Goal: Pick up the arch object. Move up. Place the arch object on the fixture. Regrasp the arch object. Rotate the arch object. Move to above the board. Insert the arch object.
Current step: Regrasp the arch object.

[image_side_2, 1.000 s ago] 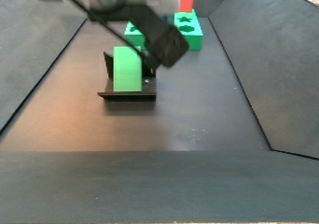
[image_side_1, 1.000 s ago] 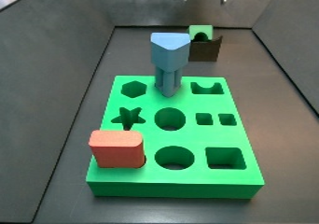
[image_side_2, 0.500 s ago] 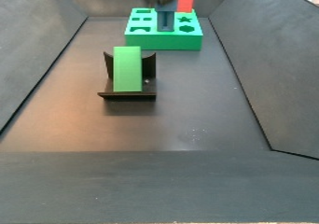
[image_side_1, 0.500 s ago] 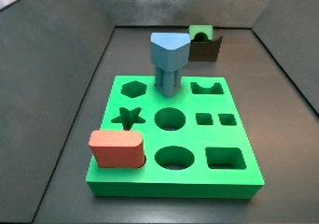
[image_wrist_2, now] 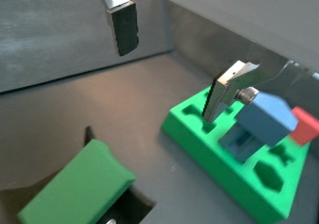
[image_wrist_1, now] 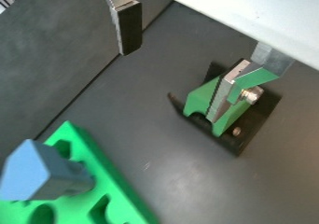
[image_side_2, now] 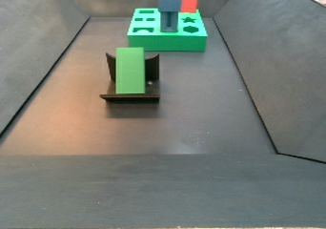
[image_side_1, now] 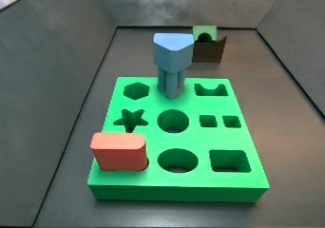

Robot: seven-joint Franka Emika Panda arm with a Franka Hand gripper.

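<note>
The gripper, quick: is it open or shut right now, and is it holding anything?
Gripper: open and empty, fingers wide apart, raised above the floor; the arch object sits in the fixture, not held.

Bright green board point(image_side_1: 178, 137) with dark cut-outs, at the near end of a dark grey floor point(image_side_2: 192, 128). Blue-grey peg point(image_side_1: 174, 56) upright near the board's far edge; red rounded block point(image_side_1: 118, 150) at its near left corner. Arch object point(image_side_2: 130, 71), green, lying in the dark brown fixture point(image_side_2: 129, 96); in the far side view it looks duller, perhaps from shadow. Gripper point(image_wrist_1: 187, 55): silver fingers point(image_wrist_1: 121, 4) with dark pads, spread apart and holding nothing.
</note>
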